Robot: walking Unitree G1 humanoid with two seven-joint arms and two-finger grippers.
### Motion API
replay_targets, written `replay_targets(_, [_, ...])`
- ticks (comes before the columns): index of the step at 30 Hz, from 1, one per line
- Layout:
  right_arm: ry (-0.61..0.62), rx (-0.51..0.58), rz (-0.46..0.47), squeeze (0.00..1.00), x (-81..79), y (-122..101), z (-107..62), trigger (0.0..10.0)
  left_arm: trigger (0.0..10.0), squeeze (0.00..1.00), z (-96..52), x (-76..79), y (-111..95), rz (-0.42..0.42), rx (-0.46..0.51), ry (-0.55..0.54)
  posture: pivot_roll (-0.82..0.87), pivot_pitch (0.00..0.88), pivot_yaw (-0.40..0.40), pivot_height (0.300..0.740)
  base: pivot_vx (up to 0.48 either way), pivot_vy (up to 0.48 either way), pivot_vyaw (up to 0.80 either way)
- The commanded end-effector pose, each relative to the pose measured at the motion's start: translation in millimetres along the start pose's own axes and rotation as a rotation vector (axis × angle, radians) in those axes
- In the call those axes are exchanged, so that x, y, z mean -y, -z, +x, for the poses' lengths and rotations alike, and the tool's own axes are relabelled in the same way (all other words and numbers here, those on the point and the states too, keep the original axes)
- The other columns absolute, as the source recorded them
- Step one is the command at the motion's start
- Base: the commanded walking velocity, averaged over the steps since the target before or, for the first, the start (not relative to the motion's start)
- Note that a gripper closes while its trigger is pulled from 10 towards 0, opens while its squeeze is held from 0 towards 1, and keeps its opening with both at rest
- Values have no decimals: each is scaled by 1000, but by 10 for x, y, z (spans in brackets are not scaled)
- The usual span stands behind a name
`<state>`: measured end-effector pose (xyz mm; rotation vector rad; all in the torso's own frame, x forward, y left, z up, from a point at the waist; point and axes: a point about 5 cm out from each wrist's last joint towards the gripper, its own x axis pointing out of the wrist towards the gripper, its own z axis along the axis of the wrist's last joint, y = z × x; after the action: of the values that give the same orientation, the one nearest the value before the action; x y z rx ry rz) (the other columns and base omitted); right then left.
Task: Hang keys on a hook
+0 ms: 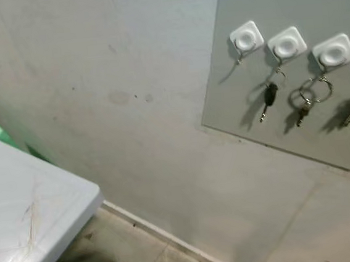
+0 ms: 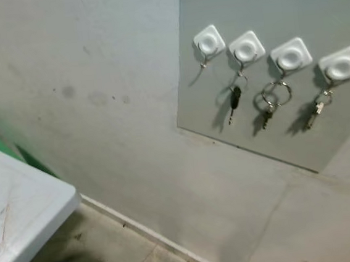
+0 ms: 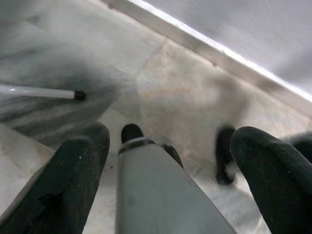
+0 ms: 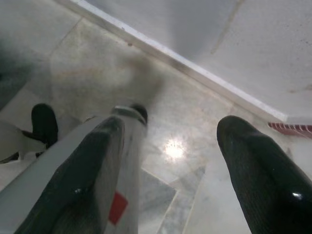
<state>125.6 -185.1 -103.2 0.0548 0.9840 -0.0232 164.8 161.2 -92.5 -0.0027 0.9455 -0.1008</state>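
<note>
Your two head views look forward and slightly down, with the frame tilted, at a grey wall (image 1: 129, 110) from a moderate distance. Both share the same scene: the grey board (image 2: 274, 127) on the right with its white hooks (image 2: 246, 48) and hanging keys (image 2: 235, 100), the white table corner (image 1: 40, 212) near on the left, and the floor strip (image 1: 130, 247) at the wall's foot. The right eye sits further right, so the board shifts left in it. Your left wrist view looks steeply down past the left gripper (image 3: 170, 180) at marble floor (image 3: 185, 92) and skirting. Your right wrist view looks down past the right gripper (image 4: 180, 180) at the same kind of floor (image 4: 97, 63), close up.
</note>
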Motion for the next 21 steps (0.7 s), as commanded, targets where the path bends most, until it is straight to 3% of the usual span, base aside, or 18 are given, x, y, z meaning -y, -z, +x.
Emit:
replay_targets(1, [20,4,0,0,66,-16,-5,10000,10000,0,1,57,32,-1,-11,12,15,30,-36,740,-285,-259,0])
replay_targets(21, [25,5,0,0,75,-25,-3,10000,10000,0,7,64,5,-7,0,7,14,31,-40,740,-258,-234,0])
